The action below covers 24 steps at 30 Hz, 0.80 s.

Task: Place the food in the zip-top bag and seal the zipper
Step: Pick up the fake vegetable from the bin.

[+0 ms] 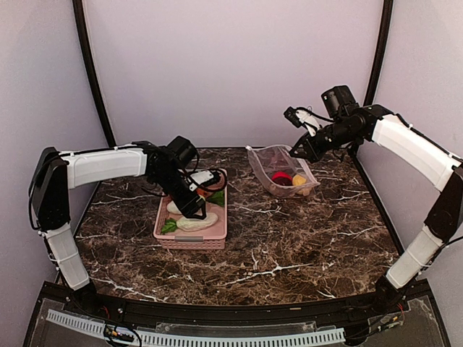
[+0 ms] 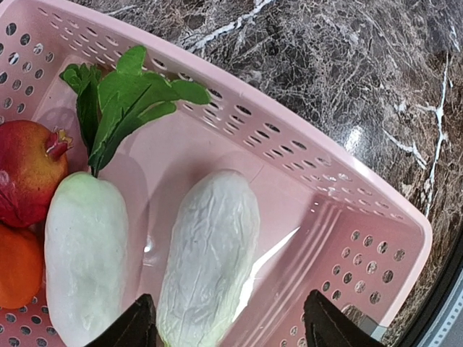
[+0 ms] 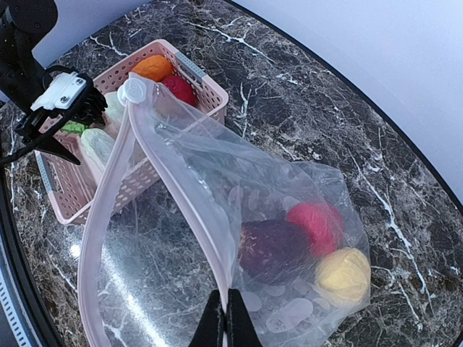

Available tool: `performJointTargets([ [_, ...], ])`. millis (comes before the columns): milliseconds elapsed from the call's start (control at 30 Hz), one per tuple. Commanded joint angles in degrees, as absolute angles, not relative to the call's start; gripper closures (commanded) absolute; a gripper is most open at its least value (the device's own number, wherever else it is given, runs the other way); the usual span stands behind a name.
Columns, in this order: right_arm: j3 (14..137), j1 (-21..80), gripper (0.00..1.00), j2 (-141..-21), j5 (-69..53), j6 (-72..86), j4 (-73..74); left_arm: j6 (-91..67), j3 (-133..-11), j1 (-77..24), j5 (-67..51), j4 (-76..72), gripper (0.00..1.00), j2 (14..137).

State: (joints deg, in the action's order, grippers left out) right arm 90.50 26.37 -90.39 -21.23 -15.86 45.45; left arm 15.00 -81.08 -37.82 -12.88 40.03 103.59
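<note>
My left gripper (image 2: 226, 329) is open inside the pink basket (image 2: 347, 188), its jaws on either side of a white wrinkled vegetable (image 2: 210, 253). Beside it lie a white radish with green leaves (image 2: 85, 253), a red pomegranate (image 2: 29, 170) and an orange piece (image 2: 18, 267). My right gripper (image 3: 226, 322) is shut on the zipper (image 3: 181, 195) at the mouth edge of the clear zip-top bag (image 3: 289, 210) and holds the mouth open above the table. Inside the bag lie a dark purple piece (image 3: 275, 249), a red piece (image 3: 317, 224) and a yellow piece (image 3: 343, 275).
The basket (image 1: 192, 235) sits left of centre on the dark marble table (image 1: 289, 246); the bag (image 1: 282, 170) is at the back right. Pale walls close in the back and sides. A black rail (image 1: 217, 314) runs along the near edge.
</note>
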Motion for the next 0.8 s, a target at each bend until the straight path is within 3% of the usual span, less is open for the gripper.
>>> performJointTargets([
  [0, 90.0, 26.7, 1.00, -88.8, -21.6, -16.2, 44.6, 18.9, -79.4, -38.1, -11.6, 43.6, 0.31, 103.6],
  [267, 90.9, 26.7, 1.00, -90.1, -21.9, -16.2, 45.1, 20.0, -77.8, -38.4, -11.3, 42.9, 0.32, 104.8],
  [533, 90.9, 26.7, 1.00, -90.6, -22.0, -16.2, 45.2, 19.4, -76.5, -38.7, -1.8, 39.1, 0.46, 106.6],
  [767, 90.8, 26.7, 1.00, -90.8, -22.0, -16.3, 45.0, 19.8, -76.4, -38.7, -3.8, 37.7, 0.50, 106.7],
])
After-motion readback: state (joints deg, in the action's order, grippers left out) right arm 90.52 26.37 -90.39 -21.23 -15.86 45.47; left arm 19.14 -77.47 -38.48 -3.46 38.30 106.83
